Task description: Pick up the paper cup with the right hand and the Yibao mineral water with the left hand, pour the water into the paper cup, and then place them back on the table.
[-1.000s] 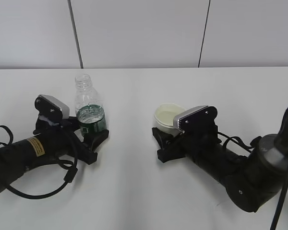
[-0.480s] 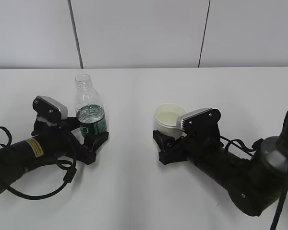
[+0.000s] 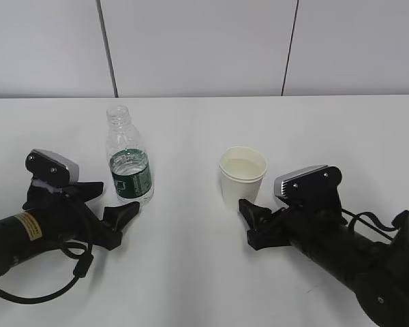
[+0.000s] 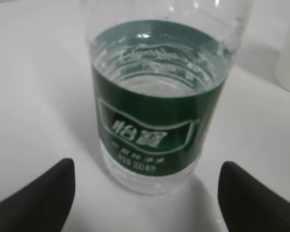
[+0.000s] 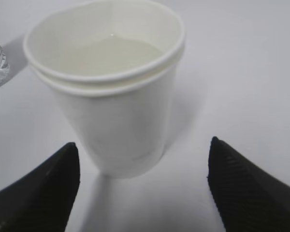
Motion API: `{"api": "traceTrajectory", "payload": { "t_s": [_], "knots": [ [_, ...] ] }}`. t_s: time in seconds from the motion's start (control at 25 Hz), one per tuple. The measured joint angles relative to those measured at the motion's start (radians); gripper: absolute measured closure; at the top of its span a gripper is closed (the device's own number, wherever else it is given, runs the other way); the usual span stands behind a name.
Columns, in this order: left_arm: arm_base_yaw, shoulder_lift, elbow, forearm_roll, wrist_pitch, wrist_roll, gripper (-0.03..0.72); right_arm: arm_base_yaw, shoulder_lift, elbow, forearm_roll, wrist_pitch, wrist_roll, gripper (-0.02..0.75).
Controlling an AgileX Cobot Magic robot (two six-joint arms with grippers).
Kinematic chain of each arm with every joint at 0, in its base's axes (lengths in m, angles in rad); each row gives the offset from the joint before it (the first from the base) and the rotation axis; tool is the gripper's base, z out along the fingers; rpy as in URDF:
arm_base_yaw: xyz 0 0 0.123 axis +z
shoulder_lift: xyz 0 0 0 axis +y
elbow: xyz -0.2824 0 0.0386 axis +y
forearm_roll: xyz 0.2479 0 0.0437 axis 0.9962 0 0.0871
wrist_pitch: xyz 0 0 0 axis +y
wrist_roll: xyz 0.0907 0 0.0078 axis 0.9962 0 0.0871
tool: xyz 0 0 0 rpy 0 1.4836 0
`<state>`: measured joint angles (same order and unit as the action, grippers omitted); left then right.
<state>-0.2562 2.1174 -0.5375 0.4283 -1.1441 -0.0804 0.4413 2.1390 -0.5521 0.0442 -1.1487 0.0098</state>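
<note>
Both arms drawn back toward the near edge since the earlier frame: left hand (image 3: pixel 103 210) now clear of the Yibao mineral water (image 3: pixel 129 160), right hand (image 3: pixel 253 221) clear of the paper cup (image 3: pixel 243 176), jaws of each spread wide and holding nothing. Bottle and cup upright on the table (image 3: pixel 191 272), well apart, cup holding water, bottle part full and uncapped. Bottle top cut off in left wrist view, fingertips (image 4: pixel 43 193) only partly in frame; cup edge blurred at far right there.
</note>
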Motion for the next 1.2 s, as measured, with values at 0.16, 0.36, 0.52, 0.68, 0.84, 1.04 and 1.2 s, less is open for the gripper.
{"api": "traceTrajectory", "payload": {
  "t_s": [0.16, 0.36, 0.52, 0.68, 0.84, 1.04, 1.2],
  "knots": [
    [0.0, -0.034, 0.036, -0.018, 0.0, 0.005, 0.134, 0.0, -0.041, 0.062, 0.025, 0.0, 0.0, 0.102],
    [0.0, -0.077, 0.086, -0.095, -0.002, 0.061, 0.134, 0.0, -0.074, 0.129, 0.075, 0.0, -0.015, 0.115],
    [0.0, -0.091, 0.106, -0.146, 0.0, 0.071, 0.137, 0.0, -0.078, 0.14, 0.101, 0.0, -0.019, 0.125],
    [0.005, -0.108, 0.105, -0.206, 0.013, 0.08, 0.141, 0.0, -0.079, 0.14, 0.19, 0.0, -0.019, 0.134],
    [0.059, -0.136, 0.105, -0.226, 0.046, 0.074, 0.143, 0.0, -0.079, 0.14, 0.317, 0.0, -0.019, 0.143],
    [0.158, -0.206, 0.105, -0.233, 0.151, 0.067, 0.146, 0.0, -0.079, 0.138, 0.373, 0.0, -0.019, 0.145],
    [0.214, -0.27, 0.105, -0.238, 0.228, 0.065, 0.146, -0.004, -0.091, 0.114, 0.439, 0.0, -0.019, 0.145]
  ]
}}
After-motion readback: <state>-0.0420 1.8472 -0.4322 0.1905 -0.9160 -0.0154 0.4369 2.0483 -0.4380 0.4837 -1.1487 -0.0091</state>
